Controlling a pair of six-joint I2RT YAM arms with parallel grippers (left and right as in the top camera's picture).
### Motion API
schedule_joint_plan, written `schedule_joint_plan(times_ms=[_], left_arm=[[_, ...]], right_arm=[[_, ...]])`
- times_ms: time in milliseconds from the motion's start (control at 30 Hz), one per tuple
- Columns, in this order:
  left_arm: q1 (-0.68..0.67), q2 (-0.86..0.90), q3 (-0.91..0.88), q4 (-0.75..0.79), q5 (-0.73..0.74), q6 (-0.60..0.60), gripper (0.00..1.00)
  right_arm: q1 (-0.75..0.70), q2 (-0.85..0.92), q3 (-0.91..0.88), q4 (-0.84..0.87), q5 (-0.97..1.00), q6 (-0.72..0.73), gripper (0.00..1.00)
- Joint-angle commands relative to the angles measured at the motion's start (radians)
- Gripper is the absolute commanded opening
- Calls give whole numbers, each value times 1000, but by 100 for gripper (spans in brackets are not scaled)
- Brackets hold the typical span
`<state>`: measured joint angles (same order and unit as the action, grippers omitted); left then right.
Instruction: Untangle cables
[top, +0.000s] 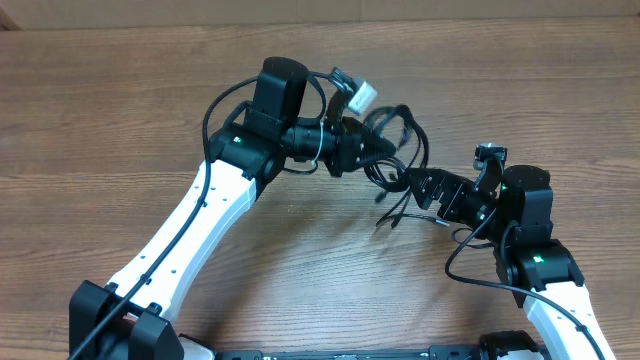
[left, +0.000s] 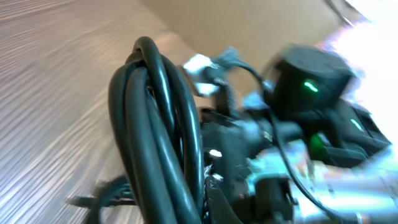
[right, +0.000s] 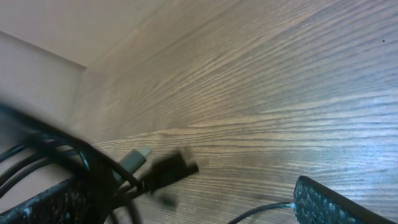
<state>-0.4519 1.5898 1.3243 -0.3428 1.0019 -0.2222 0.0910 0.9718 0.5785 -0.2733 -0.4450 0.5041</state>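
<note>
Nearest to us are the two white and black arms. The left arm (top: 200, 215) comes up from the bottom left corner. The right arm (top: 545, 270) comes up from the bottom right corner. Both lean in over the brown wooden table (top: 120, 120).

A bit further in, the right tool (top: 415, 185) points to the left, and its two fingers stand wide apart. In the right wrist view, one rough black finger (right: 329, 202) shows low on the right. Thin black cords run past the other one on the left. A silvery plug (right: 134, 158) and a black plug (right: 174, 171) stick out over the wood there.

Just past that is the left tool (top: 380, 148). It is pinched tight on the cables (top: 405, 135). The bunch sits near the middle of the table, right between the two tools. Some loops curl up around the left tool, and some loose ends hang down toward the right tool.

In the left wrist view the cables (left: 155, 137) fill the middle of the picture as fat dark loops, very close and sharp.

Furthest away, a tan wall (top: 300, 12) runs along the back edge of the table.
</note>
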Motion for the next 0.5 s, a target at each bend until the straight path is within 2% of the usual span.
schedule_joint_plan(times_ms=[0,67,167,300,367,433,467], left_arm=[[-1,-42,22,45,-364,-326,4],[-28,-42,22,98,-461,-343,4],[-57,-42,22,123,-561,-343,4],[-66,-42,22,122,-645,-343,4],[-66,-42,22,125,-684,-410,4],[-66,-41,21,139,-691,-422,4],[-68,-41,21,138,-691,-422,4]], right_arm=[[-14,6,-16,74,-109,-2,100],[-14,6,-16,145,-225,-1,100],[-14,6,-16,206,-245,150,100],[-14,6,-16,250,-175,515,100],[-13,7,-16,235,-166,786,100],[-12,7,-16,244,-177,948,100],[-11,7,-16,243,-185,978,100]])
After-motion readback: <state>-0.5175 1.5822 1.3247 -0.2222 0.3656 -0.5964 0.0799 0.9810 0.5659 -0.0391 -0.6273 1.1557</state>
